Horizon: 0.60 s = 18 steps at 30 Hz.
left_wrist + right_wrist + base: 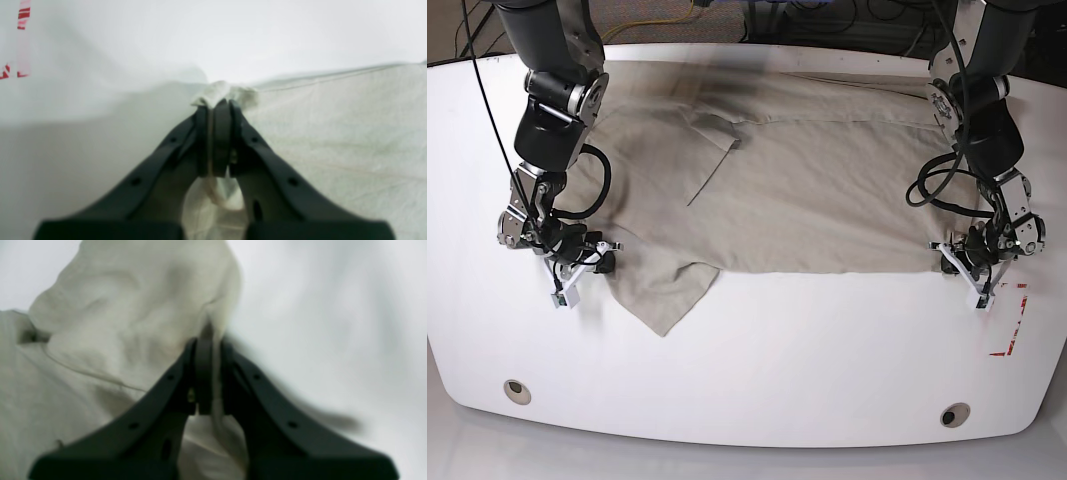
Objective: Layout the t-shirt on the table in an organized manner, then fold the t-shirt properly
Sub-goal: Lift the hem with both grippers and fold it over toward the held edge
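Both tools are closed on the shirt point(807, 190): left tool point(218, 103) on a thin corner, right tool point(211, 336) on bunched cloth. The corner could be lost if pulled unevenly across the table point(757, 370).

The t-shirt point(797, 190) lies spread on the table point(757, 370), toward its far side. One corner of the shirt hangs out nearer than the rest, on the base view's left. Two round holes point(516, 390) sit near the table's front edge, in front of the shirt.
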Each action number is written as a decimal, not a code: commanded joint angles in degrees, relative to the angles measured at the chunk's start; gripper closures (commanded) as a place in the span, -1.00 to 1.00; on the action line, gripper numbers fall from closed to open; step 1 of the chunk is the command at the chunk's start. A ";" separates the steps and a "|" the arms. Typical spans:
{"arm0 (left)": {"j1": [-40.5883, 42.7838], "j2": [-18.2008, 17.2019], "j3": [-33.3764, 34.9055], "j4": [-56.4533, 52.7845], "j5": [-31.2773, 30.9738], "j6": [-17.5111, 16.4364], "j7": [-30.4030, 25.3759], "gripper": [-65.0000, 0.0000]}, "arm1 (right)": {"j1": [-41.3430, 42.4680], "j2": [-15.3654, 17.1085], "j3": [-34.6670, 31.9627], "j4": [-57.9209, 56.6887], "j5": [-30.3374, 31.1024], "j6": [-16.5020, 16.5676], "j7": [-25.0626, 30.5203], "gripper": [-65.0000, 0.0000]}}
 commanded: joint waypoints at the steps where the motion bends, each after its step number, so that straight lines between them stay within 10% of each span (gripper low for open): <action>1: -2.04 -0.56 0.02 1.24 -0.68 -0.06 1.14 1.00 | 1.29 0.70 -0.19 4.59 -0.22 -0.05 -1.41 0.91; 18: -0.81 0.85 0.10 17.50 -0.68 -0.06 12.39 1.00 | -2.67 1.05 -0.02 21.73 0.30 -0.05 -12.40 0.91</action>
